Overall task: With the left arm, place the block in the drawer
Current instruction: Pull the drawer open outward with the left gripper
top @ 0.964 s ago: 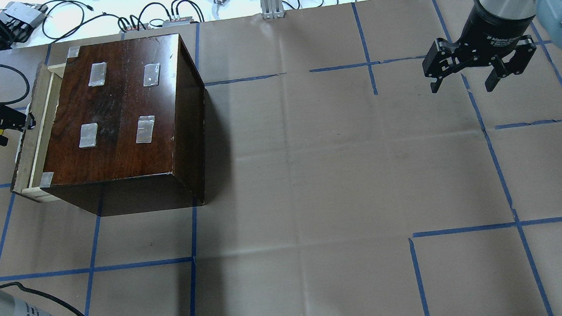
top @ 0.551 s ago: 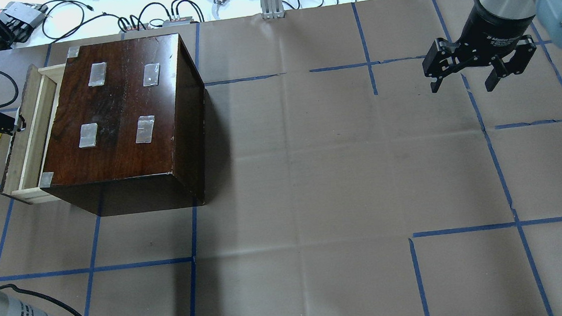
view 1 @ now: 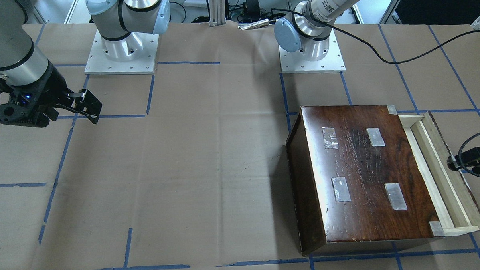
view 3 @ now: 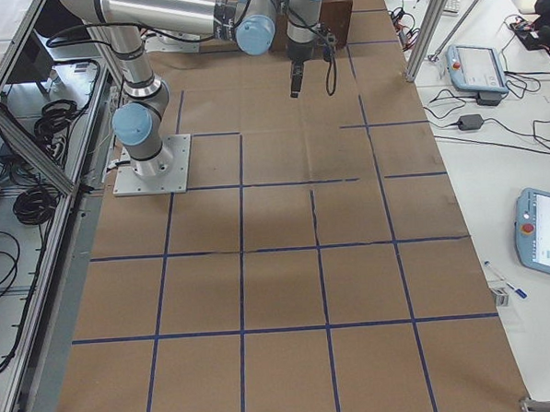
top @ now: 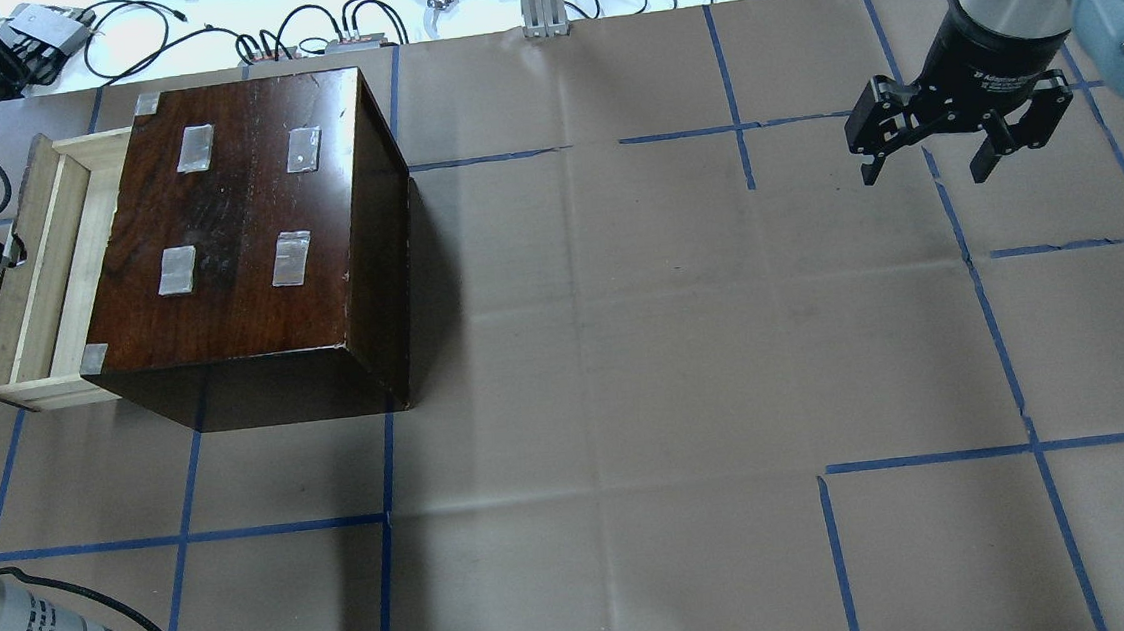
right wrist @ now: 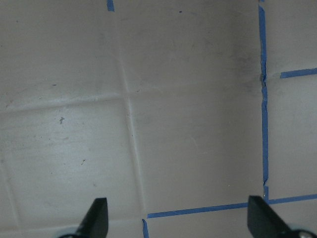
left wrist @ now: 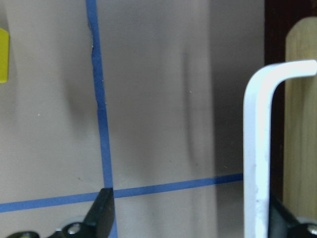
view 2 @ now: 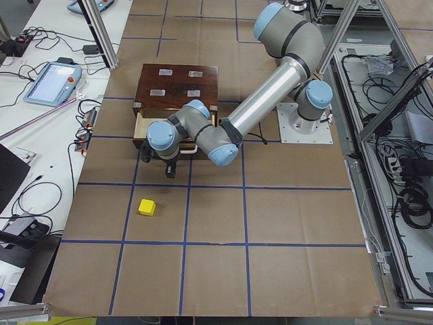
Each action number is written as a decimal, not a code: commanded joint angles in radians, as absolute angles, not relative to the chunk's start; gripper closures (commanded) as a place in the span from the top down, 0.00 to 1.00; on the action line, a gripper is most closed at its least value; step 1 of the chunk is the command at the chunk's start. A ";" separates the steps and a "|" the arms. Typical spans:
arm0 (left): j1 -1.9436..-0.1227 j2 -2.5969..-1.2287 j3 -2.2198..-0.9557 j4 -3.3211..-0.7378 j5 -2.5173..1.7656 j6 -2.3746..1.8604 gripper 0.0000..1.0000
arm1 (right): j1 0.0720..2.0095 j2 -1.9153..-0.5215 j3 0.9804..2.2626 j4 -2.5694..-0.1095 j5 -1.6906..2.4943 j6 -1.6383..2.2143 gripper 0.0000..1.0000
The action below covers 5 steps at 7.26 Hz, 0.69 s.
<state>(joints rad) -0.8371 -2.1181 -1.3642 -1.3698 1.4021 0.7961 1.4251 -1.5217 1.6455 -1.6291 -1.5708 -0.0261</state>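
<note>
The paper-covered table (top: 625,351) (blue tape grid (top: 278,527)) carries the wooden box (top: 243,210) and the block (view 2: 147,207), apart

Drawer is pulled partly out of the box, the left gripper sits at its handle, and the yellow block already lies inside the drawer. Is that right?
Not quite. The block is not in the drawer; it lies on the table paper, well apart from it. The exterior left view shows this. The rest holds.

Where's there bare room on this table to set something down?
The wide paper between the box and the right arm is bare. It's crowded beside the open drawer, where the left arm and yellow block are.
</note>
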 commanded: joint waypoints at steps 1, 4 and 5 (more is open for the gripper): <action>-0.824 -2.121 -1.353 -1.370 1.434 0.804 0.98 | 1.425 -1.522 1.646 -1.629 -1.571 -0.025 1.00; -0.821 -2.134 -1.332 -1.370 1.436 0.822 0.98 | 1.425 -1.522 1.646 -1.629 -1.571 -0.026 1.00; -0.819 -2.138 -1.324 -1.370 1.437 0.824 0.98 | 1.425 -1.522 1.646 -1.629 -1.571 -0.026 1.00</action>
<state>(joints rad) -0.8206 -2.1335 -1.3349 -1.3698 1.4354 0.8190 1.4251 -1.5217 1.6460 -1.6291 -1.5708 -0.0260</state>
